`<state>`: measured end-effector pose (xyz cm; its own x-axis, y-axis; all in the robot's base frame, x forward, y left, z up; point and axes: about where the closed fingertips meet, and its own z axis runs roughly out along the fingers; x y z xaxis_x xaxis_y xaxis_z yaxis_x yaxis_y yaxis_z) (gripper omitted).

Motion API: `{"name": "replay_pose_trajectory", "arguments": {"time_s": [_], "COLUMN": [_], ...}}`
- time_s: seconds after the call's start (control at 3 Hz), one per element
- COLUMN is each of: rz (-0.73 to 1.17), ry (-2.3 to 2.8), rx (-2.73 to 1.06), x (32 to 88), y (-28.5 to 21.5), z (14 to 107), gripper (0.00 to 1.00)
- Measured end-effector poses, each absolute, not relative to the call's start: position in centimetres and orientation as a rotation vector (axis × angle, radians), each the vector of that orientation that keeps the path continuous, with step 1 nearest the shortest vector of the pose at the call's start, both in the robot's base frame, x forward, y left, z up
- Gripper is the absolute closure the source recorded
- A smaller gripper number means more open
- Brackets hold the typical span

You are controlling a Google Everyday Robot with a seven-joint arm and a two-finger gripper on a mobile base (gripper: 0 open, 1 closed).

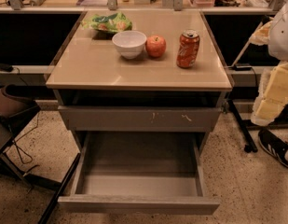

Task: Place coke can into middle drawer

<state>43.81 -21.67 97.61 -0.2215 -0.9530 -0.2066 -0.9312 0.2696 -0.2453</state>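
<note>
status: task not started. the coke can point(188, 49) stands upright on the cabinet top point(101, 66), at about 3 o'clock from the top's centre, near the right edge. the middle drawer point(139, 164) is pulled fully open below, at 6 o'clock from the can, and nothing lies in it. the open right gripper is partly visible at the right edge of the camera view; it holds nothing visible here.

remaining, by judgement: grasp the can, carry it forward past the front edge, lower it into the drawer, release.

surface: smooth, glossy tan top. a red apple point(155, 46) sits just beside the can at its 9 o'clock, touching a white bowl point(129, 43); a green bag point(107, 22) lies at 11 o'clock. the upper drawer front point(139, 118), scuffed white, is nearly closed.

room: speckled floor point(246, 181); dark chair point(10, 108) at 9 o'clock; a shoe point(274, 146) at 4 o'clock.
</note>
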Motion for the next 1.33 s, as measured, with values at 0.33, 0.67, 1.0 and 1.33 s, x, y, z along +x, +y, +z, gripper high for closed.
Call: {"name": "replay_pose_trajectory", "arguments": {"time_s": [0.33,0.67,1.0,1.33], "rz": [-0.078,-0.077,0.017,0.245], "ry": [2.211,2.211,2.133,2.042], "rx": [-1.722,-1.722,-1.711,-1.643], "x": [45.3,45.3,48.0,53.9], "y": [-21.0,-21.0,-20.7,-20.2], "z": [97.9,97.9,98.5,97.5], "gripper": [0.0,0.0,0.0,0.0]}}
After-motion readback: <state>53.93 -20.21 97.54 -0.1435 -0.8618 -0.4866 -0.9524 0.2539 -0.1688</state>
